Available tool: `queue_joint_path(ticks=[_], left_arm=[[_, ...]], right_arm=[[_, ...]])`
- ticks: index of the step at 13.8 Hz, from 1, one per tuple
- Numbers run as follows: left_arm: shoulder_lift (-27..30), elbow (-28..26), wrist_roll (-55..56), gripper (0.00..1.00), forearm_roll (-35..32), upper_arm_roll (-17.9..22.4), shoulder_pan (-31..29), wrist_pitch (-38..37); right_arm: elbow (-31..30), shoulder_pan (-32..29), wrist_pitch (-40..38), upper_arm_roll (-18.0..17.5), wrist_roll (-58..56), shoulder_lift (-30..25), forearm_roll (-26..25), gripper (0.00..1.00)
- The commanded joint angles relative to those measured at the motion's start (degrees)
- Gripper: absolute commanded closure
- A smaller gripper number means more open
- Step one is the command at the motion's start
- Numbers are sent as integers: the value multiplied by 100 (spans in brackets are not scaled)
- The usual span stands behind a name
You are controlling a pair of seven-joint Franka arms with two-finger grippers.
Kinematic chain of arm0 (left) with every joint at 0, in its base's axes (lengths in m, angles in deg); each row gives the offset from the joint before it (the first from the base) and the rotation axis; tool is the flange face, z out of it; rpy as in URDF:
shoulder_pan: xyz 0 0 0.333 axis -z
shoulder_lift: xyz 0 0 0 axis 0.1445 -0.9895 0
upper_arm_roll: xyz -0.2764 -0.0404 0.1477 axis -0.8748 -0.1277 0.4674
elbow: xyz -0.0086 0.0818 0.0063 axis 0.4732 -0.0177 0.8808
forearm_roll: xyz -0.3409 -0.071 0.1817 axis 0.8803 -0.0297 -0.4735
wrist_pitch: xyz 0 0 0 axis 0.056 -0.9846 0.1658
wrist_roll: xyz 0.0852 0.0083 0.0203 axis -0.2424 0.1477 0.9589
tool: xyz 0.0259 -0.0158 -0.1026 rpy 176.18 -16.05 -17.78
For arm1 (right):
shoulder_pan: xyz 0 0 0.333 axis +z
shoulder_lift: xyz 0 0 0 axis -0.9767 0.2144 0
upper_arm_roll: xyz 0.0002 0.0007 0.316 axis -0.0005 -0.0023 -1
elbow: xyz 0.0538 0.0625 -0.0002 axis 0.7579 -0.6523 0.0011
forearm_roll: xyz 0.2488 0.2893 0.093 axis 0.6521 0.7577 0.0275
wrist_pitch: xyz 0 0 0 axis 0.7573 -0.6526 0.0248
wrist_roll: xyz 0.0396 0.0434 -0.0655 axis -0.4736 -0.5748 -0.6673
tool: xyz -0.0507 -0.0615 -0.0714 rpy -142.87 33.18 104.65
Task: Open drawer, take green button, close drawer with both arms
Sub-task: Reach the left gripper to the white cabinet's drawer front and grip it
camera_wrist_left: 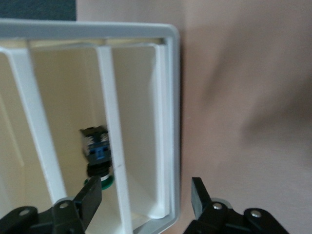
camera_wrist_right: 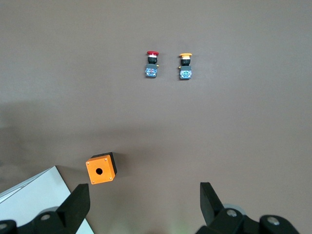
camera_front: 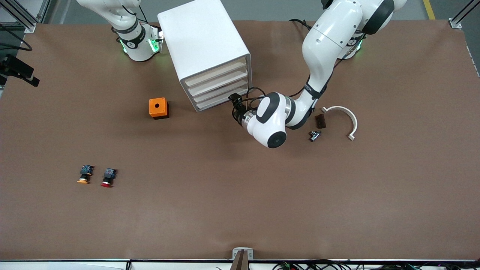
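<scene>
Brown table [camera_front: 240, 210]: cabinet [camera_front: 204, 48] rails screen button [camera_wrist_left: 96, 152]; left end effector [camera_wrist_left: 146, 200] spread.

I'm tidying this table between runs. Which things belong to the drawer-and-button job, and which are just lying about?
Belongs to the job:
- white drawer cabinet
- green-capped push button seen through the drawer front
- left gripper at that front
- right gripper, open, waiting

Lying about:
- orange box
- yellow-capped button
- red-capped button
- white curved bracket
- small metal fitting
</scene>
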Motion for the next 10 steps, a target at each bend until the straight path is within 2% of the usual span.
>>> queue_joint_path(ticks=[1, 6, 8, 9, 10], left_arm=[[-86, 104, 251, 27, 255, 25, 211, -280], [-279, 113, 243, 45, 255, 25, 466, -299], [-323, 104, 217, 47, 255, 25, 493, -299], [-349, 113, 234, 51, 255, 25, 571, -299], [-367, 113, 234, 61, 255, 25, 580, -299]], right_arm=[[-117, -104, 9, -68, -60, -142, -11, 0], [5, -96, 26, -68, -60, -107, -28, 0], [102, -104, 0, -68, -51, -80, -29, 0], [111, -122, 0, -68, -51, -37, -37, 0], [137, -139, 0, -68, -34, 7, -37, 0]])
